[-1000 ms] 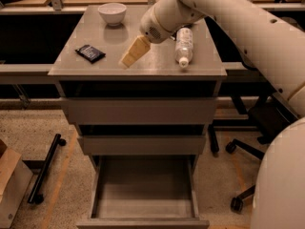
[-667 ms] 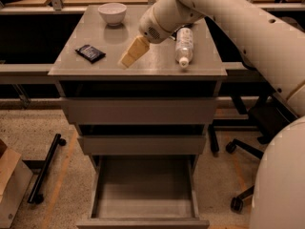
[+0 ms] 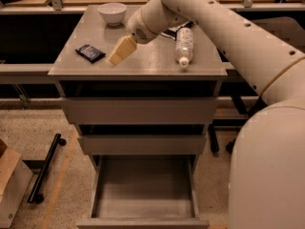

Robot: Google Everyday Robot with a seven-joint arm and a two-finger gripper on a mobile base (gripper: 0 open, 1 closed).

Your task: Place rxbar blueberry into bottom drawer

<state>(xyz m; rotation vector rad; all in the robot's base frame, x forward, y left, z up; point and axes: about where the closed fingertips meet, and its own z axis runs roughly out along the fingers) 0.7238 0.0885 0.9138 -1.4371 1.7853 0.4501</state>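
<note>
The rxbar blueberry (image 3: 90, 52), a small flat dark bar, lies on the left part of the grey cabinet top (image 3: 152, 61). My gripper (image 3: 117, 56) hangs low over the top, just right of the bar and apart from it. The bottom drawer (image 3: 143, 187) is pulled open below, its flat grey inside bare.
A white bowl (image 3: 112, 12) stands at the back left of the top. A clear plastic bottle (image 3: 184, 46) lies on its side at the right. The two upper drawers (image 3: 140, 111) are shut. A black bar (image 3: 45, 168) and a cardboard box (image 3: 10, 185) lie on the floor at left.
My gripper has shifted slightly left and down toward the bar. Nothing else has moved.
</note>
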